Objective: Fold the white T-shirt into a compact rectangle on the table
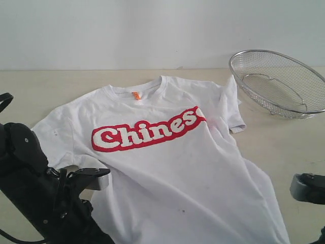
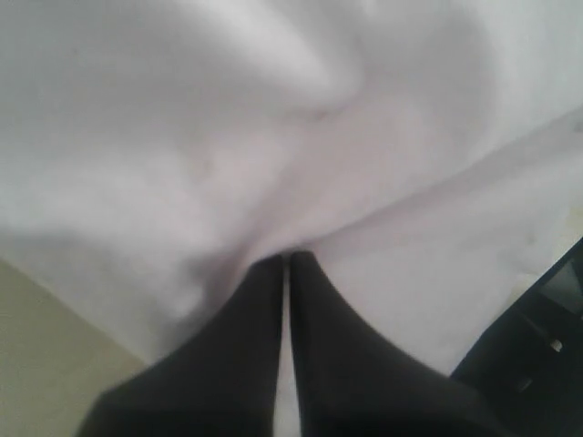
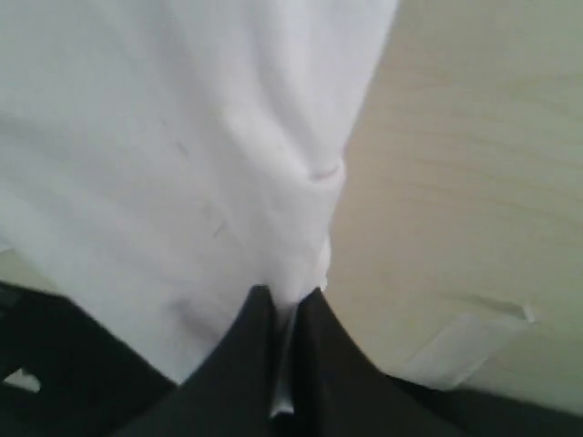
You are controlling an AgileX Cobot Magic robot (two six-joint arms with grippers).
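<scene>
My left tool point(image 2: 287, 259) is closed, its two black fingers point(image 2: 241, 337) pressed together with a bunched fold of the white short-sleeved cotton T-shirt point(image 1: 172, 168) pinched at their tips. My right tool point(image 3: 287, 293) is closed too, with a thin sliver of the same cloth caught between its fingers at the shirt's edge and bare desk beside it. In the exterior view my left arm point(image 1: 35, 188) sits at the near left, against the shirt's side just below the sleeve. My right arm point(image 1: 307, 187) only pokes in at the near right edge, so its contact is not visible there. The shirt lies front up and spread out, mildly wrinkled, on the wide pale beige wood-grain desk point(image 1: 289, 147), collar toward the far side, hem toward the near side. The red "Chinese" chest lettering point(image 1: 147, 132) runs slanted across the chest, and a small orange neck tag point(image 1: 135, 95) shows inside the collar. There is a small dark speck point(image 1: 181, 209) low on the front. A silver wire-mesh basket point(image 1: 274, 96) sits far right, just beside the shirt's sleeve; I can't tell if they touch.
</scene>
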